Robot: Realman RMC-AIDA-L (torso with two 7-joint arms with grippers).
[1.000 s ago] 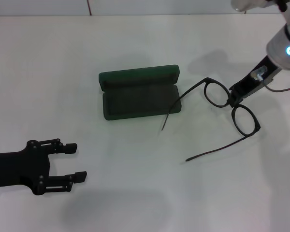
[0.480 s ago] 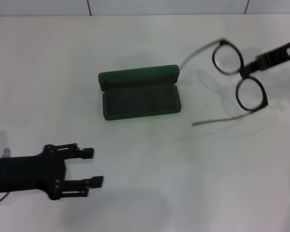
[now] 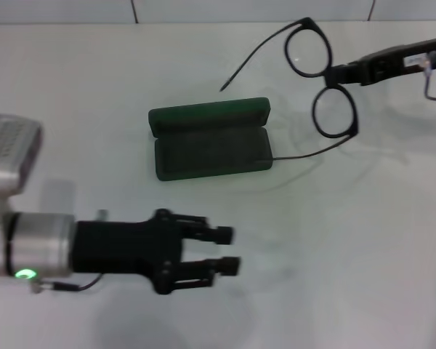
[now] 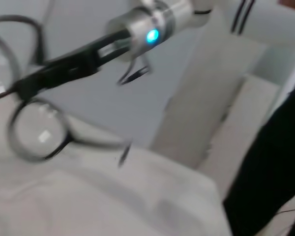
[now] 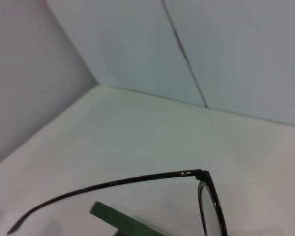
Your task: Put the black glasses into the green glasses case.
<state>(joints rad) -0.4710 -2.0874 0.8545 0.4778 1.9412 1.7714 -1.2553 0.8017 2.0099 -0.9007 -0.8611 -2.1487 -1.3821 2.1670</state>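
Glasses up off the table and swinging toward the case

The black glasses (image 3: pixel 321 87) had moved since a moment before: lifted, carried toward the table's far edge, now just beyond the open green glasses case (image 3: pixel 209 138)'s right end. Right gripper (image 3: pixel 343 73) stayed clenched on the bridge. Lens-to-lens axis ran near-to-far, temples pointing left over the case, so a turn looks needed. Left gripper (image 3: pixel 229 251) had slid in near the front edge, fingers apart, grasping nothing.

A plain white tabletop (image 3: pixel 363 247) fills nearly the whole head view; along the top edge of the frame it meets a pale wall (image 3: pixel 247 9) of panels with thin dark seams; soft grey shadows lie on the white surface; lighting is even and diffuse.
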